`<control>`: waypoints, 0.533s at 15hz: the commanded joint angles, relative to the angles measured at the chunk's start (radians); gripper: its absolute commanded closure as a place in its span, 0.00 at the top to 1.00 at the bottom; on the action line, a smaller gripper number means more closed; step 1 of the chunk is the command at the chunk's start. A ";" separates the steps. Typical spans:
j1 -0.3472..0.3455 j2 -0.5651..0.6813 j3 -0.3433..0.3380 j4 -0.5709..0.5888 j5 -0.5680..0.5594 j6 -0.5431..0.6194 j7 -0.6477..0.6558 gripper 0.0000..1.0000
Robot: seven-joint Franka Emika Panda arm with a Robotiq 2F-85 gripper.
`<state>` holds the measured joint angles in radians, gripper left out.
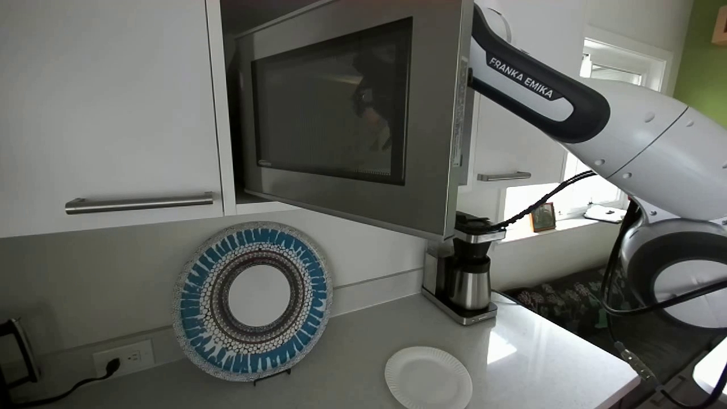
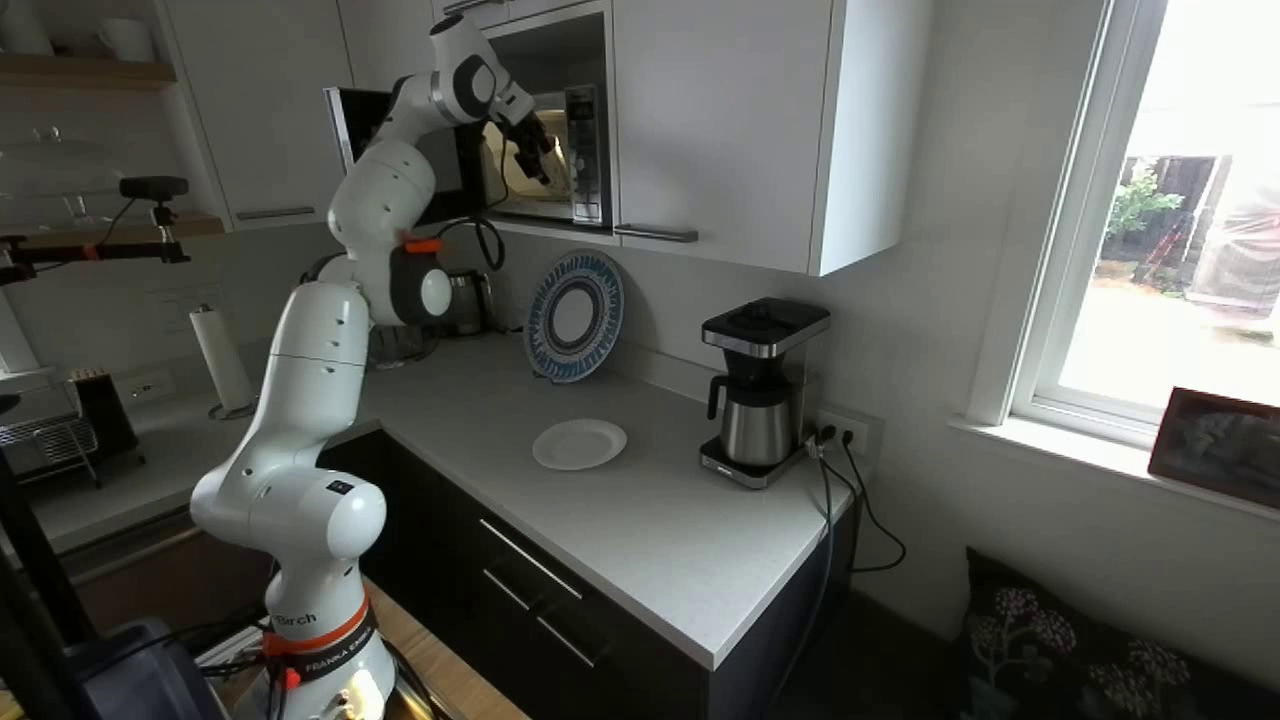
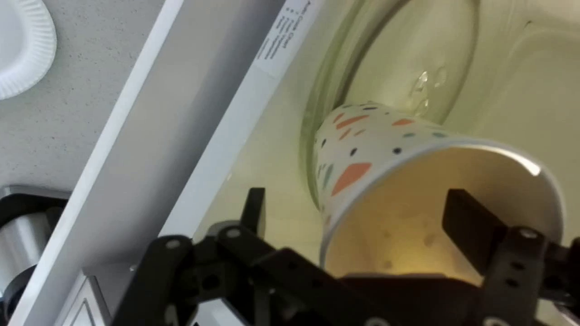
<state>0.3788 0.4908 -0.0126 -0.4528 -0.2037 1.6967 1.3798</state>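
In the wrist view a paper cup [image 3: 389, 140], white with orange and dark specks, stands on a glass turntable [image 3: 408, 59], its mouth toward the camera. My gripper [image 3: 356, 203] is open around the near side of this cup. One finger [image 3: 253, 210] lies outside the rim at the left. The opposite finger [image 3: 473, 222] overlaps the cup's mouth; whether it is inside or above the rim I cannot tell. In an exterior view the gripper [image 2: 535, 150] reaches into the lit microwave [image 2: 586, 150]. The swung-out microwave door [image 1: 352, 199] hides the gripper elsewhere.
On the counter below are a white paper plate [image 1: 429, 378], a coffee maker [image 2: 760, 400] and a blue-patterned platter [image 1: 199, 295] leaning on the wall. Cabinet doors [image 2: 720, 130] flank the microwave niche. A black cable [image 2: 490, 245] hangs from the arm.
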 commanded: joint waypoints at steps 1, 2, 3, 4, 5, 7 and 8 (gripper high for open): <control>0.024 0.022 -0.016 0.014 -0.032 0.037 -0.085 1.00; 0.027 0.024 -0.017 0.014 -0.036 0.055 -0.100 1.00; 0.031 0.025 -0.022 0.013 -0.044 0.086 -0.112 1.00; 0.032 0.024 -0.024 0.012 -0.047 0.115 -0.121 1.00; 0.033 0.027 -0.027 0.016 -0.049 0.138 -0.128 1.00; 0.037 0.030 -0.035 0.016 -0.058 0.151 -0.139 1.00; 0.034 0.033 -0.040 0.016 -0.060 0.151 -0.136 1.00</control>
<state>0.4042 0.5117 -0.0258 -0.4529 -0.2360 1.7952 1.2510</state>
